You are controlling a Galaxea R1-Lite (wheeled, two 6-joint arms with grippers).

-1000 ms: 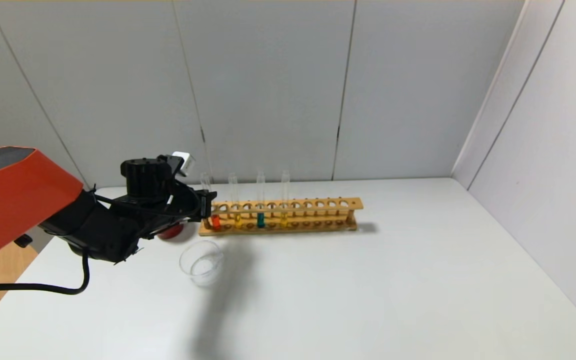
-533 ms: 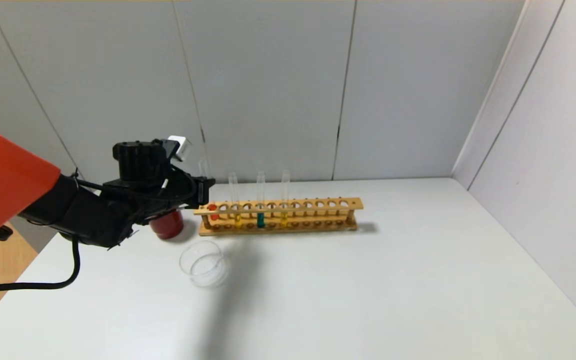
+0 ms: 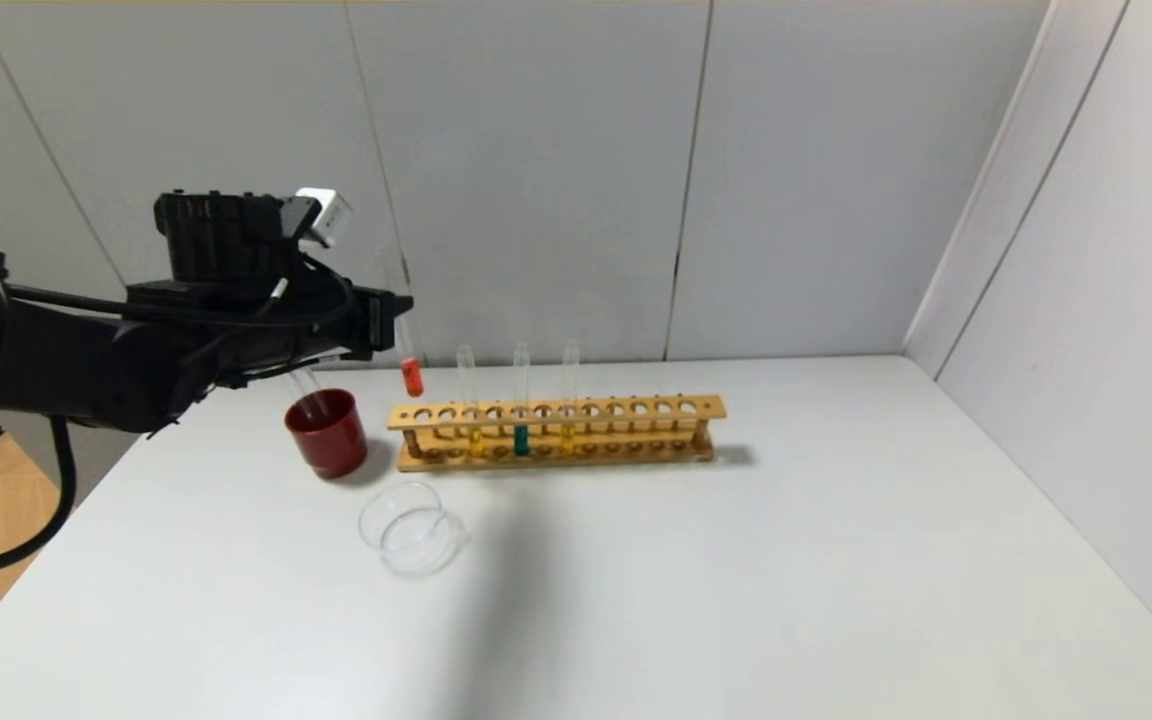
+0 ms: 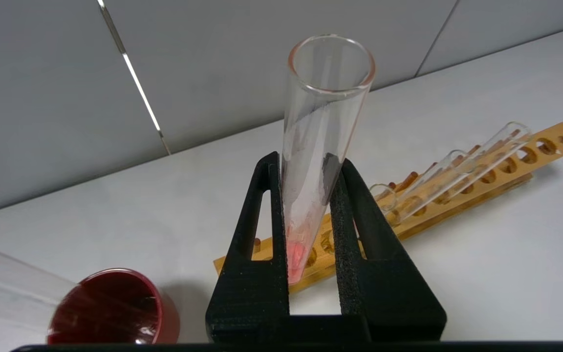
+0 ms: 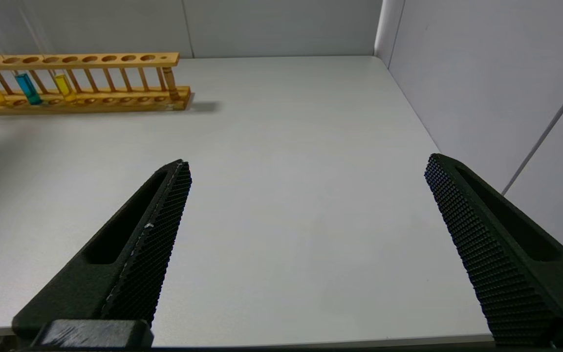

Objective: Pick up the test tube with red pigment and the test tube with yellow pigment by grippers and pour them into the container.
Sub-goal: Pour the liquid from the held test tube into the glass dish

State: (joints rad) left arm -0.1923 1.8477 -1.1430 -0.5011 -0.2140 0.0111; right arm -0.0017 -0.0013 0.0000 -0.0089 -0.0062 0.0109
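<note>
- The left gripper was squeezed shut on the test tube with red pigment, holding it by the glass partway up, with the open top poking up past the fingers.
- A second before, that tube's red bottom sat down in the wooden rack. Then the arm went up, and the red end hung in the air, just above the rack's end hole below the gripper.
- That meant the tube was free of the rack, so the next job looked like carrying it to the container and tipping it.
- The container sat on the table, lower down and nearer the robot than the gripper.
- A dark red cup stood below the gripper, between it and the robot's arm.
- The test tube with yellow pigment stood in the rack, off to the gripper's far side.
- The right gripper waited wide open, holding nothing, well apart from the rack.
</note>
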